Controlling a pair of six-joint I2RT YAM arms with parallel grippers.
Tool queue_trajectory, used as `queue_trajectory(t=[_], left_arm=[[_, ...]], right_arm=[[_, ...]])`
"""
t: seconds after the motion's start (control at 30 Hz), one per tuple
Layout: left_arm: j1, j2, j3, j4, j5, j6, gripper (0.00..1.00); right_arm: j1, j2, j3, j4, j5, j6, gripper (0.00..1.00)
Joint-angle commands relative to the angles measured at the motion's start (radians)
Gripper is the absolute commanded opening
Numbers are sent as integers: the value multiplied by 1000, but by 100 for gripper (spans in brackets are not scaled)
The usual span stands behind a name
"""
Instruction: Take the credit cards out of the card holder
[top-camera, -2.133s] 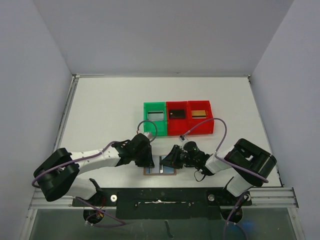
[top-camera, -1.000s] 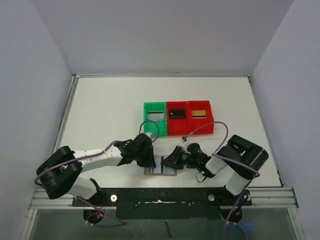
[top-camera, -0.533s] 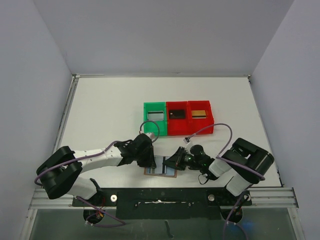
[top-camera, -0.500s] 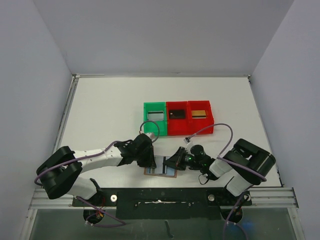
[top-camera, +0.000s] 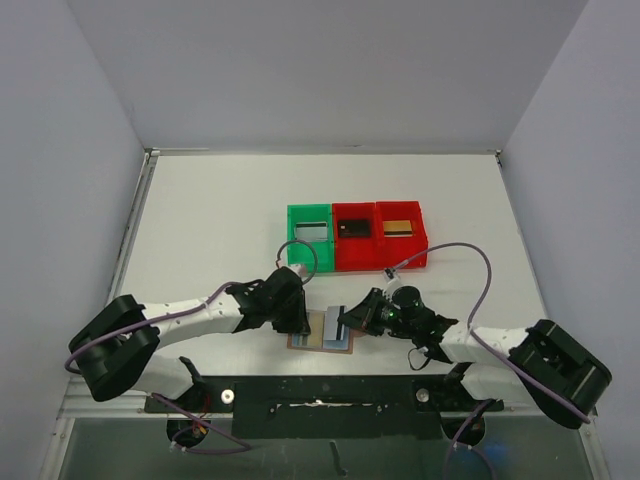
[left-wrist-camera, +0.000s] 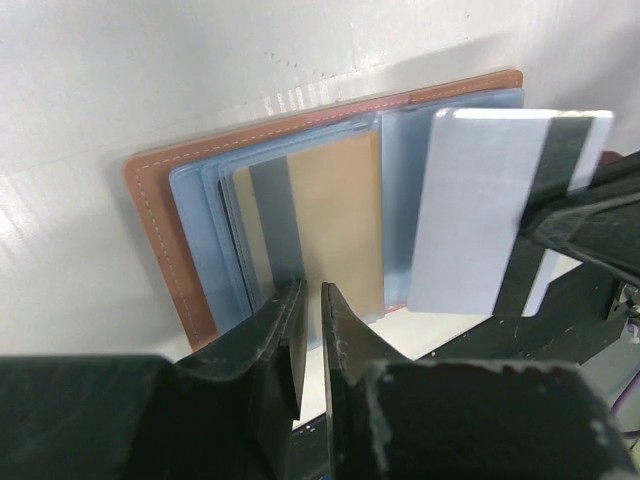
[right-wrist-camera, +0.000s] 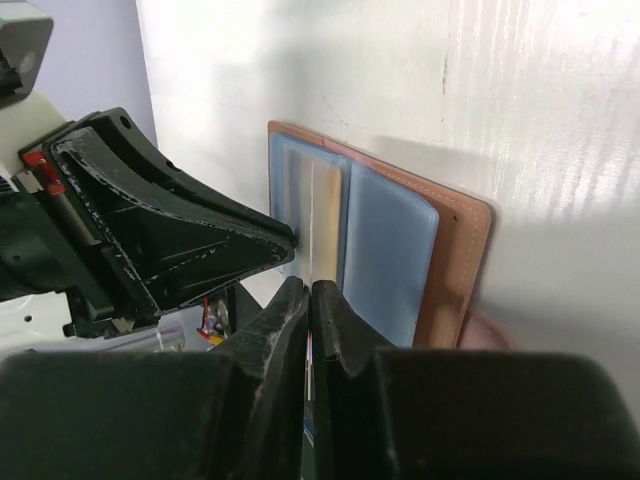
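The brown leather card holder (top-camera: 320, 346) lies open at the table's near edge, its blue-grey pockets up (left-wrist-camera: 205, 240). A gold-tan card (left-wrist-camera: 335, 215) sits in its left pocket. My right gripper (top-camera: 346, 322) is shut on a silver-grey card with a dark stripe (top-camera: 334, 322), which it holds tilted over the holder's right half (left-wrist-camera: 480, 210). The right wrist view shows that card edge-on between my shut fingers (right-wrist-camera: 311, 290). My left gripper (top-camera: 297, 322) is shut, and its tips (left-wrist-camera: 308, 300) press on the holder's left pocket.
A green bin (top-camera: 310, 246) and two red bins (top-camera: 355, 252) (top-camera: 400, 250) stand in a row behind the holder. They hold a silver-grey, a black and a gold-tan card. The black base rail runs just in front of the holder.
My right gripper has drawn the silver-grey card up and to the right, off the holder's pocket. The right arm's elbow has swung out to the right. The left gripper stays on the holder.
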Motion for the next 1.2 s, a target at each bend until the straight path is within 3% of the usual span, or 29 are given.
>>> queue_trajectory(t=[0.0,0.13,0.3,0.43,0.7,0.9,1.0,1.17], left_arm=[[-4,-45,4,1,-32,12,14],[-4,-80,7,7,-39,7,24],[-4,-158,9,1,-53,1,38],[1,-211,26,-48,-102,11,54],[46,-291,84,-154,-188,63,63],[226,-324,141,-262,-162,167,70],[327,-377,167,-288,-159,236,78],[516,-467,181,-298,-175,329,79]], right_arm=[[-6,-132,54,-231,92,-73,0],[-7,-208,58,-295,124,-90,0],[-5,-258,27,-256,127,-86,0],[-5,-276,19,-249,126,-85,0],[-5,-296,19,-250,122,-93,0],[-3,-320,39,-247,110,-123,0],[-1,-339,69,-269,115,-158,0],[8,-347,156,-352,153,-233,0]])
